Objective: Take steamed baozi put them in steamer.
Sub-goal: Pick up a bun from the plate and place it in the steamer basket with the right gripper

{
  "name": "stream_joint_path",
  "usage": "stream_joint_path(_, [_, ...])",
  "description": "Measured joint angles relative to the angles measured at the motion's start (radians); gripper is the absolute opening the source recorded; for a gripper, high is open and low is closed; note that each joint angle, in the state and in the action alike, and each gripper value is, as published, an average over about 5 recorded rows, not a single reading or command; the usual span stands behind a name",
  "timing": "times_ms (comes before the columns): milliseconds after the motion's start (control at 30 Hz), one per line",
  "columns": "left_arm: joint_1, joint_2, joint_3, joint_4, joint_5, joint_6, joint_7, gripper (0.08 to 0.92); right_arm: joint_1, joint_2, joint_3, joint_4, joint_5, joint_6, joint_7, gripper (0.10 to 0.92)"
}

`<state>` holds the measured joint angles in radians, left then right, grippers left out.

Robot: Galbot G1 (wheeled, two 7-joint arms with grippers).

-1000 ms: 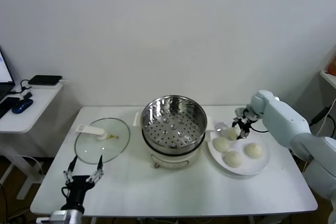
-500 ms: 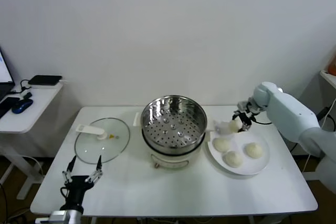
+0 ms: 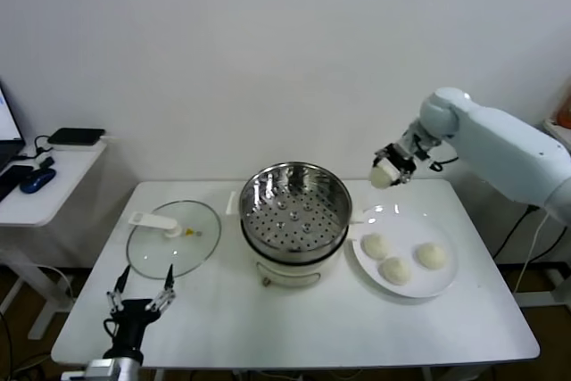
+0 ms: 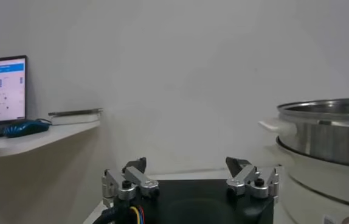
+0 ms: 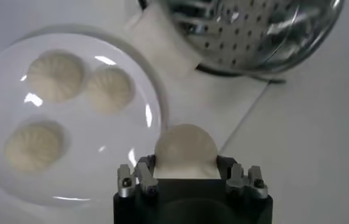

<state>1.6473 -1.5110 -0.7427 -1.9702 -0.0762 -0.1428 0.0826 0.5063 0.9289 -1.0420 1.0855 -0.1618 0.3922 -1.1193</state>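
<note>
Cream-white baozi (image 3: 384,176), shiny perforated steamer (image 3: 294,207), white plate (image 3: 442,285).

Steamer (image 3: 295,211) stood uncovered, floor bare | glass lid (image 3: 173,238) lay well left | open air between raised right gripper (image 3: 390,169) and rim

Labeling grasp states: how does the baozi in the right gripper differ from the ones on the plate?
The held baozi is up in the air, clamped in the right gripper, near the steamer. The three plate baozi lie loose on the white plate. All are round, cream-white buns.
</note>
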Motion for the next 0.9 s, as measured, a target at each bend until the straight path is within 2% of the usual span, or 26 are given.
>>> stream_joint_path(367, [0.006, -0.003, -0.002, -0.012, 0.001, -0.004, 0.001, 0.823, 0.058, 0.145, -0.040, 0.059, -0.031, 0.067, -0.001, 0.670])
stream_joint_path(900, [0.004, 0.000, -0.008, -0.025, 0.006, 0.003, 0.005, 0.823, -0.053, 0.337, 0.000, -0.046, -0.224, 0.168, 0.009, 0.670])
